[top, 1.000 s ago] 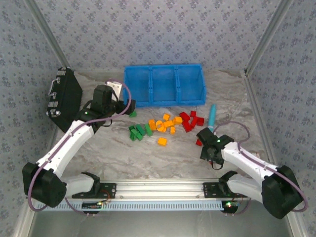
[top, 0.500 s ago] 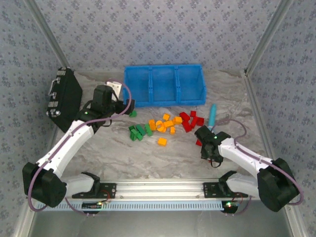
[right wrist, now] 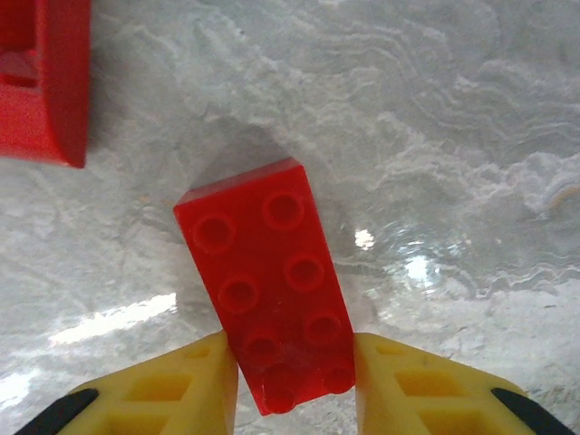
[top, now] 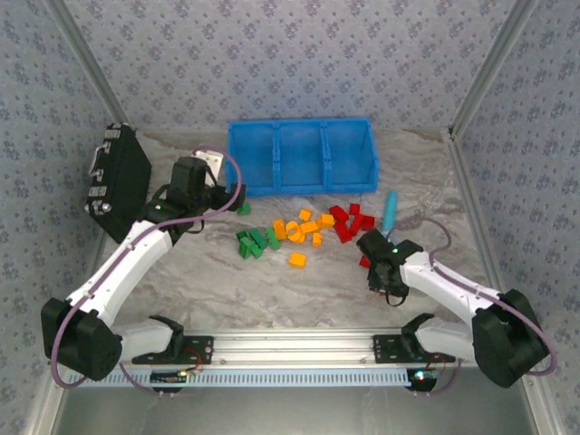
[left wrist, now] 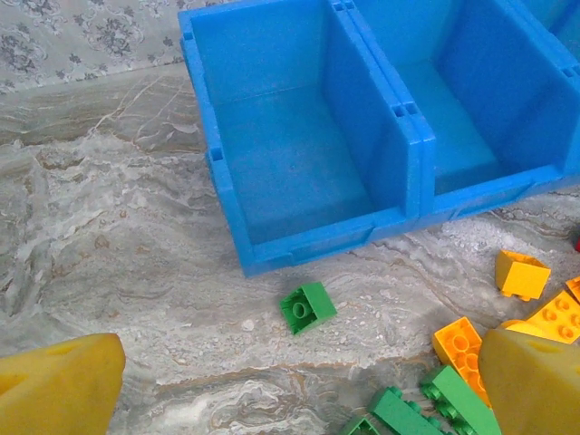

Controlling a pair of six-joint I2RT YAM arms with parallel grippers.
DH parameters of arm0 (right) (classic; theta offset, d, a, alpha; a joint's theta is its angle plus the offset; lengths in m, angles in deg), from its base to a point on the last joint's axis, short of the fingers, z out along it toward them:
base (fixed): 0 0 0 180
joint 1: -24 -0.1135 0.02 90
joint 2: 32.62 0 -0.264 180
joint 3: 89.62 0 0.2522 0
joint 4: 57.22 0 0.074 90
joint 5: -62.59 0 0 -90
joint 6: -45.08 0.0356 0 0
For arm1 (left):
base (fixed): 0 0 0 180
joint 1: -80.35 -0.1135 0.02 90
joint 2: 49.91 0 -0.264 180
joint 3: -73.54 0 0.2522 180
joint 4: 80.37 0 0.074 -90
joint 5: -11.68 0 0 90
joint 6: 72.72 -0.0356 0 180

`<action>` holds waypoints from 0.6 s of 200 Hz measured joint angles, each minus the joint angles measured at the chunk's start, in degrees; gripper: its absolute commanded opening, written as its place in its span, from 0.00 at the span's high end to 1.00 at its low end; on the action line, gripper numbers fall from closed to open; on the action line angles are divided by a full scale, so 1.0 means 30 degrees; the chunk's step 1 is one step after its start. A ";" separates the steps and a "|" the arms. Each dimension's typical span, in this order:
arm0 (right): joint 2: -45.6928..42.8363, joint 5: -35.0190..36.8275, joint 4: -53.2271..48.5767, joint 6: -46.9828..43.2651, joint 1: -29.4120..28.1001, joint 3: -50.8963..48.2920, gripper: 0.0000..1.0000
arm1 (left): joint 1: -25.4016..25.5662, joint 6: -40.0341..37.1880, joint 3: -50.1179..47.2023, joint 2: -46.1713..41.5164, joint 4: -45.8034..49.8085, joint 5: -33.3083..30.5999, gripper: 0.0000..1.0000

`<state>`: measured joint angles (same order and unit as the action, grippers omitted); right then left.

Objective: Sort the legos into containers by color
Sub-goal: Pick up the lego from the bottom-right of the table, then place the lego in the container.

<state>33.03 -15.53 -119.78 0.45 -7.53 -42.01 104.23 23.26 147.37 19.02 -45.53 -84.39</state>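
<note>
The blue three-compartment bin (top: 299,188) stands at the back, and every compartment I can see into (left wrist: 308,245) is bare. Green (top: 254,243), orange (top: 304,230) and red legos (top: 349,221) lie in loose heaps in front of it. My left gripper (top: 228,201) hovers open near the bin's left compartment. A lone green lego (left wrist: 307,307) lies on the table between its wide-set fingers (left wrist: 63,385). My right gripper (top: 376,272) is low at the table, shut on the near end of a long red lego (right wrist: 263,290). Another red lego (right wrist: 41,82) lies just beyond it.
A black case with metal corners (top: 118,181) leans at the left wall. A slim teal piece (top: 390,210) lies right of the red heap. A lone orange lego (top: 297,260) sits nearer the front. The aluminium rail (top: 299,344) runs along the near edge.
The right gripper has crept a little leftward at the red lego by the heap's edge. The left arm has not moved.
</note>
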 measured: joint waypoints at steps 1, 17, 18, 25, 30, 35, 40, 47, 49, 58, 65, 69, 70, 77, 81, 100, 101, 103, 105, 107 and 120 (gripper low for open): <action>-0.0015 -0.0007 -0.0015 0.0000 0.0000 0.0007 0.64 | 0.0000 -0.0007 0.0000 0.0000 0.0000 0.0000 0.00; -0.0474 -0.0233 -0.0444 0.0000 0.0000 0.0408 0.64 | 0.0000 -0.0131 0.0036 0.0000 0.0015 -0.0109 0.00; -0.0503 -0.0248 -0.0474 0.0000 0.0000 0.0437 0.64 | 0.0000 -0.0131 0.0036 0.0000 0.0022 -0.0117 0.00; -0.0750 -0.0262 -0.0714 0.0000 0.0000 0.0736 0.64 | 0.0000 -0.0175 0.0058 0.0000 0.0015 -0.0160 0.00; -0.0918 -0.0270 -0.0889 0.0000 0.0000 0.0976 0.64 | 0.0000 -0.0189 0.0073 0.0000 0.0007 -0.0219 0.00; -0.1107 -0.0270 -0.1078 0.0000 0.0000 0.1260 0.64 | 0.0000 -0.0189 0.0087 0.0000 0.0000 -0.0248 0.00; -0.1260 -0.0270 -0.1260 0.0000 0.0000 0.1552 0.64 | 0.0000 -0.0189 0.0095 0.0000 0.0000 -0.0270 0.00; -0.1450 -0.0277 -0.1530 -0.0007 0.0000 0.2011 0.64 | 0.0000 -0.0197 0.0102 0.0000 0.0000 -0.0277 0.00; -0.1464 -0.0277 -0.1559 -0.0007 0.0000 0.2047 0.64 | 0.0000 -0.0197 0.0102 0.0000 0.0007 -0.0277 0.00; -0.1574 -0.0313 -0.1945 -0.0022 0.0000 0.2681 0.64 | 0.0000 -0.0248 0.0109 0.0000 -0.0007 -0.0284 0.00; -0.1588 -0.0313 -0.2193 -0.0080 0.0000 0.3133 0.64 | 0.0000 -0.0277 0.0109 0.0000 0.0000 -0.0284 0.00; -0.1588 -0.0313 -0.2317 -0.0117 0.0000 0.3373 0.64 | 0.0000 -0.0299 0.0109 0.0000 0.0000 -0.0284 0.00; -0.1588 -0.0321 -0.2353 -0.0138 0.0000 0.3483 0.64 | 0.0000 -0.0306 0.0109 0.0000 0.0000 -0.0284 0.00; -0.1581 -0.0321 -0.2484 -0.0233 0.0000 0.3963 0.64 | -0.0007 -0.0328 0.0109 0.0000 0.0000 -0.0284 0.00; -0.1559 -0.0321 -0.2550 -0.0306 0.0000 0.4248 0.64 | -0.0007 -0.0328 0.0109 0.0000 0.0000 -0.0291 0.00; -0.1122 -0.0335 -0.2674 -0.0889 0.0138 0.5668 0.64 | -0.0029 -0.0335 0.0109 0.0000 -0.0007 -0.0284 0.00; -0.1056 -0.0335 -0.2681 -0.0933 0.0160 0.5734 0.64 | -0.0051 -0.0335 0.0109 0.0000 -0.0007 -0.0277 0.00; -0.0969 -0.0335 -0.2681 -0.0998 0.0197 0.5894 0.64 | -0.0058 -0.0335 0.0109 0.0000 -0.0015 -0.0277 0.00; -0.0823 -0.0328 -0.2681 -0.1071 0.0255 0.6120 0.64 | -0.0066 -0.0335 0.0109 0.0000 -0.0007 -0.0277 0.00; -0.0627 -0.0335 -0.2681 -0.1260 0.0321 0.6360 0.64 | -0.0073 -0.0335 0.0109 0.0000 -0.0007 -0.0277 0.00; 0.0663 -0.0313 -0.2608 -0.2084 0.0729 0.7745 0.64 | -0.0080 -0.0335 0.0109 0.0000 -0.0007 -0.0277 0.00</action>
<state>35.02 -16.47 -127.60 -5.81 -5.35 -18.78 103.98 22.25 147.70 19.02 -45.55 -85.22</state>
